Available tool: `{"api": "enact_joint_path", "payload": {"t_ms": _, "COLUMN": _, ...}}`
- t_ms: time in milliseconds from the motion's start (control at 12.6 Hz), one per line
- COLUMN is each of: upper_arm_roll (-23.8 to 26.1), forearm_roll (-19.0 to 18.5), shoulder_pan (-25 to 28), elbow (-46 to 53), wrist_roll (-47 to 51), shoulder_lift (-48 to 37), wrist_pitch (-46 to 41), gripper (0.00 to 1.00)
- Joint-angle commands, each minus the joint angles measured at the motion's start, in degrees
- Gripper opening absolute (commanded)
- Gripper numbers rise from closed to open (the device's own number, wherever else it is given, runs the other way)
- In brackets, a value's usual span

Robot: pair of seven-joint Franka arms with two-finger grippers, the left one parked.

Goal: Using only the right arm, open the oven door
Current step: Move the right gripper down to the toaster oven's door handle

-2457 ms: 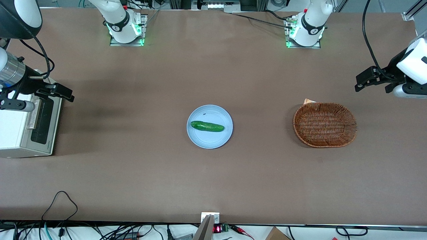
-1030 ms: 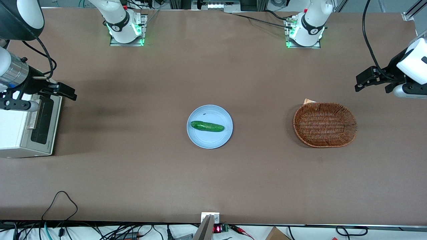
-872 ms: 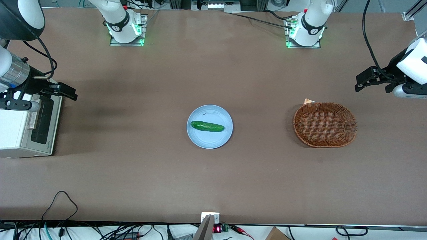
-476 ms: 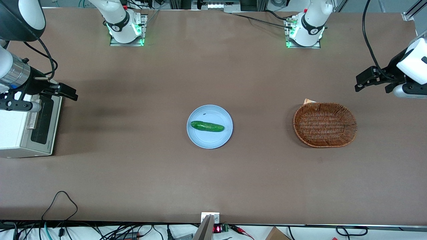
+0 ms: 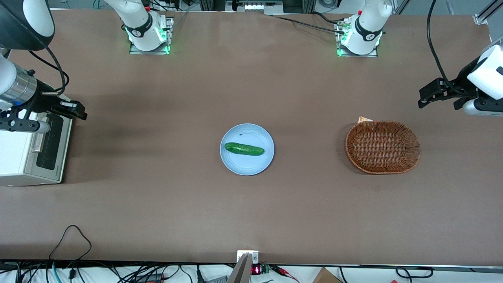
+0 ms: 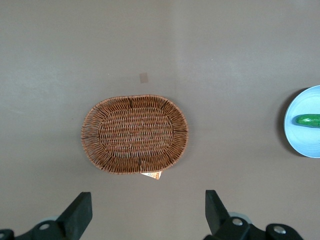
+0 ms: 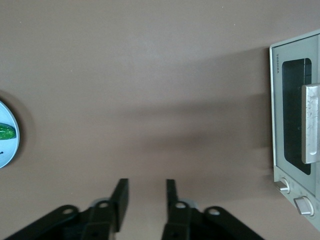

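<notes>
Brown desk (image 5: 177, 204) fills my screens. My right arm's (image 5: 17, 84) jaws (image 7: 145, 197) hover spread with a small gap, pinching nothing, above bare desk in front of the oven door (image 7: 295, 117). That door sits shut on the toaster oven (image 5: 13, 153) at the working arm's end. At the left edge of my right wrist view, a cucumber (image 5: 244, 149) lies on a blue plate (image 5: 251, 167).

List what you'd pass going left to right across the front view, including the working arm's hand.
oven door → hand, above the table just off the oven → blue plate with the cucumber on it → wicker basket
</notes>
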Motion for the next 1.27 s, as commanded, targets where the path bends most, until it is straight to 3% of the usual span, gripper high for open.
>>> {"api": "enact_joint_path", "payload": {"t_ms": 0, "upper_arm_roll": 0.37, "forearm_roll": -0.41, "shoulder_pan": -0.24, "elbow": 0.52, "wrist_roll": 0.09, "shoulder_lift": -0.02, "wrist_pitch": -0.72, "gripper": 0.04}}
{"api": "enact_joint_path", "payload": {"t_ms": 396, "upper_arm_roll": 0.37, "forearm_roll": -1.54, "shoulder_pan": -0.24, "elbow": 0.52, "wrist_roll": 0.0, "shoulder_lift": -0.02, "wrist_pitch": -1.33, "gripper": 0.02}}
{"api": "enact_joint_path", "payload": {"t_ms": 634, "upper_arm_roll": 0.45, "forearm_roll": -8.21, "shoulder_pan": 1.77, "elbow": 0.43, "wrist_roll": 2.09, "shoulder_lift": 0.07, "wrist_pitch": -6.59, "gripper": 0.01}}
{"api": "enact_joint_path", "payload": {"t_ms": 793, "upper_arm_roll": 0.45, "forearm_roll": -15.4, "shoulder_pan": 2.74, "elbow": 0.34, "wrist_roll": 4.21, "shoulder_lift": 2.43, "wrist_pitch": -7.56, "gripper": 0.01}}
{"api": "enact_joint_path", "payload": {"t_ms": 1030, "upper_arm_roll": 0.45, "forearm_roll": -32.35, "shoulder_pan": 5.12, "elbow": 0.34, "wrist_roll": 10.69, "shoulder_lift": 9.1, "wrist_pitch": -11.52, "gripper": 0.01}}
{"api": "enact_joint_path", "payload": {"t_ms": 1189, "upper_arm_roll": 0.45, "forearm_roll": -39.13, "shoulder_pan": 5.3, "elbow": 0.34, "wrist_roll": 15.88, "shoulder_lift": 12.97, "wrist_pitch": -11.0, "gripper": 0.02}}
